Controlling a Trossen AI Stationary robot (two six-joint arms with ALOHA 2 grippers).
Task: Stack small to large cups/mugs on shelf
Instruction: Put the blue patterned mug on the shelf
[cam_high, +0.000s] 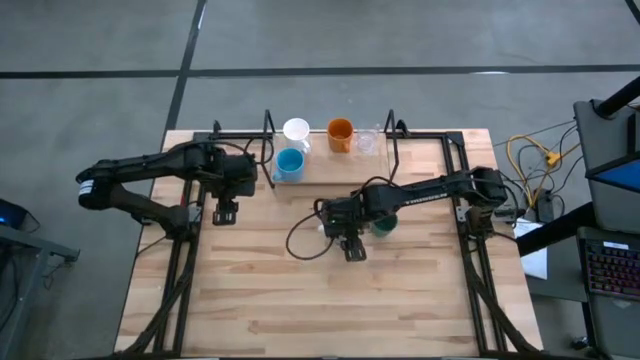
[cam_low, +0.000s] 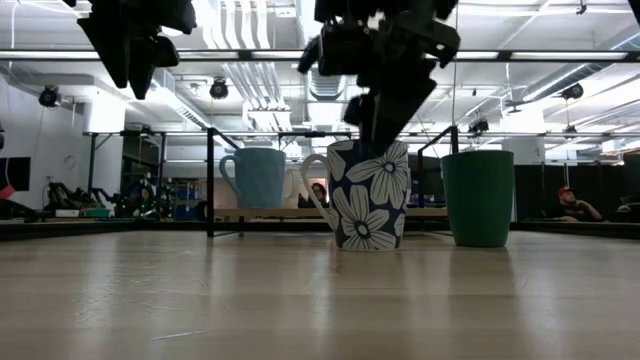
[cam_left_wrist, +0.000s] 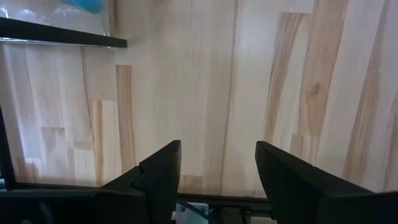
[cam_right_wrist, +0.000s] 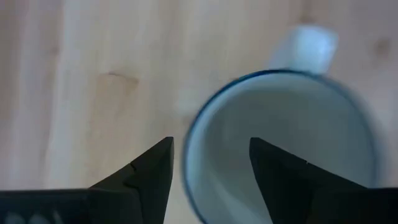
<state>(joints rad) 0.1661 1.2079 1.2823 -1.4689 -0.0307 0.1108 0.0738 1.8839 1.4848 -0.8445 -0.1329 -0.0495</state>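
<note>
A white mug with dark blue flowers (cam_low: 366, 198) stands upright on the table, with a dark green cup (cam_low: 478, 197) to its right. My right gripper (cam_right_wrist: 210, 149) is open above the mug's rim. One finger (cam_right_wrist: 152, 165) stands outside the wall and the other finger (cam_right_wrist: 277, 165) inside, with the rim (cam_right_wrist: 186, 158) between them and apart from both. The mug is mostly hidden under that gripper in the high view (cam_high: 326, 229). My left gripper (cam_high: 224, 212) is open and empty above bare table near the shelf's left end. On the shelf (cam_high: 330, 172) stand a light blue mug (cam_high: 290, 164), a white cup (cam_high: 296, 130), an orange cup (cam_high: 340, 134) and a clear glass (cam_high: 367, 142).
The shelf's black upright posts (cam_high: 268, 125) rise at the far side. Black frame rails (cam_high: 470, 240) run along both table sides. A dark cable loop (cam_high: 300, 242) hangs by my right arm. Bare tabletop (cam_high: 320, 310) lies toward the near edge.
</note>
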